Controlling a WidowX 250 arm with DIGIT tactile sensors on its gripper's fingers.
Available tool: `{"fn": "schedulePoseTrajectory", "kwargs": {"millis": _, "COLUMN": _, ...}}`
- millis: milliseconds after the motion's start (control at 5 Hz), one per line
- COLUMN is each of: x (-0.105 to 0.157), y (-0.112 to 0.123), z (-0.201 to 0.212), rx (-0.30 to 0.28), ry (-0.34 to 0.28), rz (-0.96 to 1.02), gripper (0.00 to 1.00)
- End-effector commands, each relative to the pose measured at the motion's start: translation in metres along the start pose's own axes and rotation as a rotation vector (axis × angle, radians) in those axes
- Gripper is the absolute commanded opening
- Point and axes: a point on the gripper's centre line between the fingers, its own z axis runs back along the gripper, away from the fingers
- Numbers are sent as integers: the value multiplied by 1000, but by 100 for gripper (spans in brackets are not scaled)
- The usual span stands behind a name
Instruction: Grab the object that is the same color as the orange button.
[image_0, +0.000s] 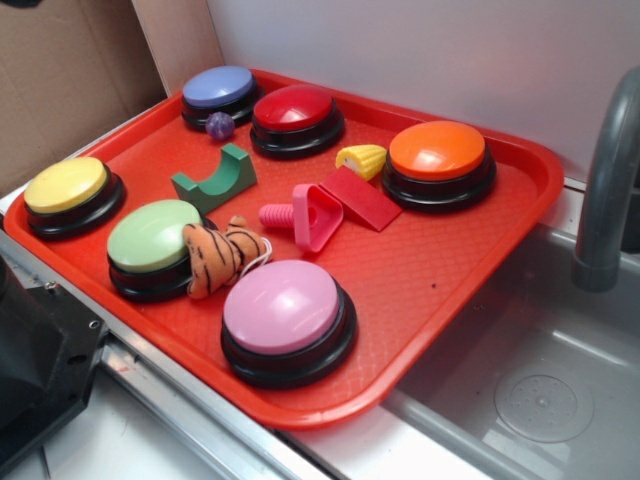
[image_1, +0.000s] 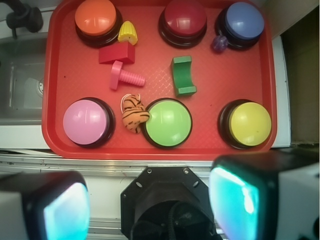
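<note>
**On the red tray, the plush tiger waits between two buttons**

Across the red tray (image_0: 500, 260), going left to right in the exterior view, the yellow button (image_0: 66, 186) sits at the far-left edge, then the green button (image_0: 153, 236), with the plush tiger (image_0: 222, 256) leaning against its right side. It lies in the gap between the green button and the pink button (image_0: 282, 306), touching the green one and just beside the pink one, so any approach has domes on both flanks. A green arch block (image_0: 215, 178) stands behind it, clear of it. Farther back are the blue button (image_0: 218, 88), a small purple ball (image_0: 219, 124) touching its base, and the red button (image_0: 293, 108). Mid-tray lie a pink screw toy (image_0: 300, 215) and a red wedge (image_0: 360, 196). The yellow corn toy (image_0: 363, 158) rests against the orange button (image_0: 437, 150) at the far right (close in hue, but yellow, so not the match). A grey faucet (image_0: 608, 180) rises beside the sink.

From the wrist view the gripper (image_1: 150, 200) hangs off the near edge of the tray, well apart from the tiger (image_1: 134, 113); its two pads (image_1: 65, 210) stand wide, nothing between them. The jaws are spread and empty, which suits a soft toy that will squash under a pinch. Judged from this, the reach has not begun: the arm must travel forward and descend over the gap
</note>
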Motion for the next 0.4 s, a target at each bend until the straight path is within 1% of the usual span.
{"fn": "schedulePoseTrajectory", "kwargs": {"millis": 0, "x": 0, "y": 0, "z": 0, "rx": 0, "ry": 0, "rz": 0, "gripper": 100}}
{"fn": "schedulePoseTrajectory", "kwargs": {"millis": 200, "x": 3, "y": -1, "z": -12, "rx": -56, "ry": -46, "rz": 121, "gripper": 100}}
